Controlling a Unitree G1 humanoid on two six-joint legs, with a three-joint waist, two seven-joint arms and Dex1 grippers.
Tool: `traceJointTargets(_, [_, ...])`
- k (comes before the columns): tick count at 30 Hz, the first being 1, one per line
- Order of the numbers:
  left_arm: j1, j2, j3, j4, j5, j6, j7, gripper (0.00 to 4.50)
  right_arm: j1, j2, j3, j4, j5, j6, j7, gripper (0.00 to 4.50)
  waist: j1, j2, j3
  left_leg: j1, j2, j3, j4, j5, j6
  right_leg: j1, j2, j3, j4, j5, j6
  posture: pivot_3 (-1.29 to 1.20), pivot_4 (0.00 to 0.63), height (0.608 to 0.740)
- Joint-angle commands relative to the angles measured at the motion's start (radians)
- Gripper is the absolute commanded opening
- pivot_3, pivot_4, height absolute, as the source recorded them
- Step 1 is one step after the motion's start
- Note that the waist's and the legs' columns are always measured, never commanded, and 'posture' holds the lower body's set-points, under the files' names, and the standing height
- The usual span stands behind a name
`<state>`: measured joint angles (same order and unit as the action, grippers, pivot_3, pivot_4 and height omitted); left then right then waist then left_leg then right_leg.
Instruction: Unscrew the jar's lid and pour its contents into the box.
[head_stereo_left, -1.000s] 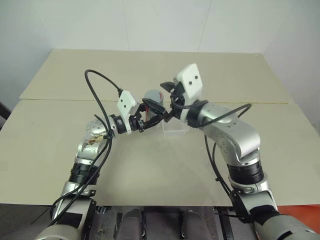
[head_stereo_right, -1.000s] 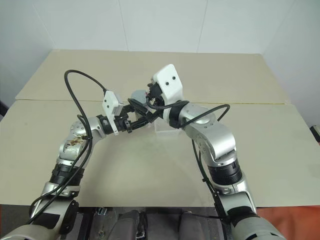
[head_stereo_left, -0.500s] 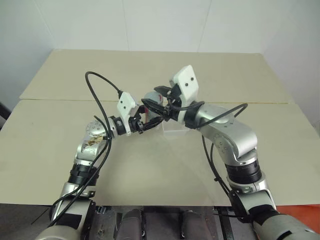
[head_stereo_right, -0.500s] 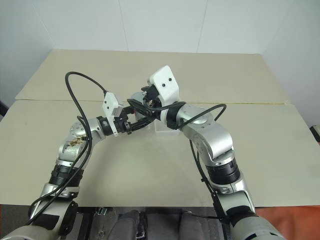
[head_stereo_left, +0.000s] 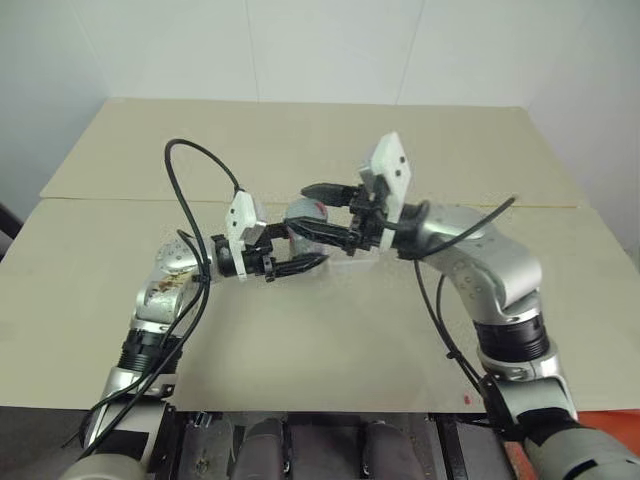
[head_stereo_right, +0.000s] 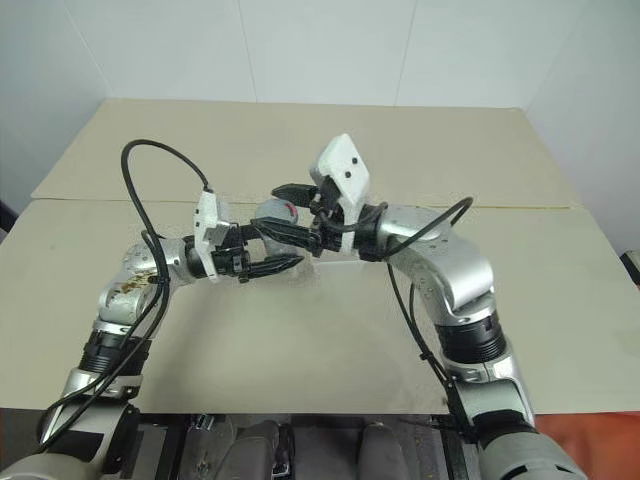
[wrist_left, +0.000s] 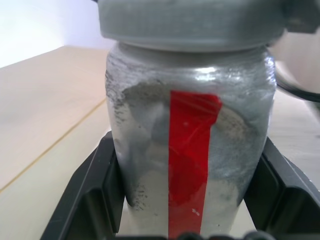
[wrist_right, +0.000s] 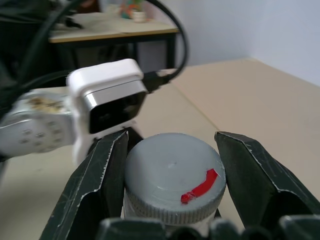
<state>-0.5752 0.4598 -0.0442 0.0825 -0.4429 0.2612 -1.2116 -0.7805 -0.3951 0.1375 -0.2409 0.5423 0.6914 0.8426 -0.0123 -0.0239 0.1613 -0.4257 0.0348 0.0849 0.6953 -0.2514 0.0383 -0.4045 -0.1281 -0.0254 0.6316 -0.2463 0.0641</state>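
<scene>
Fingers of your left gripper (wrist_left: 190, 165) clamp the jar (wrist_left: 190, 135) by its body, one black pad on either flank of the red-striped glass. Your right gripper (wrist_right: 172, 185) closes on the lid (wrist_right: 172, 177), its two fingers flanking the grey cap, which still sits on the jar's neck. You'll find the pair meeting just above centre of the head view, the jar (head_stereo_left: 305, 217) lifted off the table (head_stereo_left: 330, 330). Behind the grippers, a little right of centre, the box (head_stereo_left: 355, 258) rests on the tabletop.
</scene>
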Motion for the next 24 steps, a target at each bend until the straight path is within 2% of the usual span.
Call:
traceJointTargets(1, [-0.006, 0.02, 0.025, -0.082, -0.081, -0.016, -0.081, 2.77, -0.018, -0.044, -0.026, 0.047, 0.058, -0.037, 0.156, 2.73, 0.0, 0.0, 0.0, 0.0, 0.0, 0.0, 0.0, -0.001, 0.002, 0.0, 0.0, 0.0, 0.0, 0.0, 0.0, 0.0, 0.15, 0.74])
traceJointTargets(6, [-0.008, 0.038, 0.024, -0.097, -0.107, -0.009, -0.133, 2.77, -0.034, -0.064, -0.02, 0.086, 0.076, -0.058, 0.234, 2.73, 0.0, 0.0, 0.0, 0.0, 0.0, 0.0, 0.0, -0.001, 0.002, 0.0, 0.0, 0.0, 0.0, 0.0, 0.0, 0.0, 0.15, 0.74])
traceJointTargets(13, [-0.01, 0.046, 0.016, -0.099, -0.103, -0.012, -0.142, 2.77, -0.04, -0.059, -0.018, 0.1, 0.066, -0.067, 0.242, 2.73, 0.001, 0.0, 0.0, 0.0, 0.0, 0.0, 0.0, -0.001, 0.001, 0.0, 0.0, 0.0, 0.0, 0.0, 0.0, 0.0, 0.15, 0.74])
traceJointTargets(14, [-0.01, 0.045, 0.015, -0.098, -0.102, -0.014, -0.142, 2.77, -0.04, -0.058, -0.018, 0.1, 0.063, -0.067, 0.236, 3.44, 0.001, 0.0, 0.0, 0.0, 0.0, 0.0, 0.0, -0.001, 0.001, 0.0, 0.0, 0.0, 0.0, 0.0, 0.0, 0.0, 0.15, 0.74])
traceJointTargets(18, [-0.014, 0.043, 0.013, -0.082, -0.091, -0.021, -0.137, 2.77, -0.038, -0.055, -0.027, 0.101, 0.046, -0.071, 0.193, 4.49, 0.0, 0.0, 0.0, 0.0, 0.0, 0.0, 0.0, 0.0, 0.001, 0.0, 0.0, 0.0, 0.0, 0.0, 0.0, 0.0, 0.15, 0.74])
traceJointTargets(24, [-0.015, 0.044, 0.02, -0.064, -0.082, -0.024, -0.119, 2.77, -0.02, -0.07, -0.065, 0.083, 0.055, -0.062, 0.14, 4.49, 0.001, 0.0, 0.0, 0.0, 0.0, 0.0, 0.0, 0.0, 0.0, 0.0, 0.0, 0.0, 0.0, 0.0, 0.0, 0.0, 0.15, 0.74])
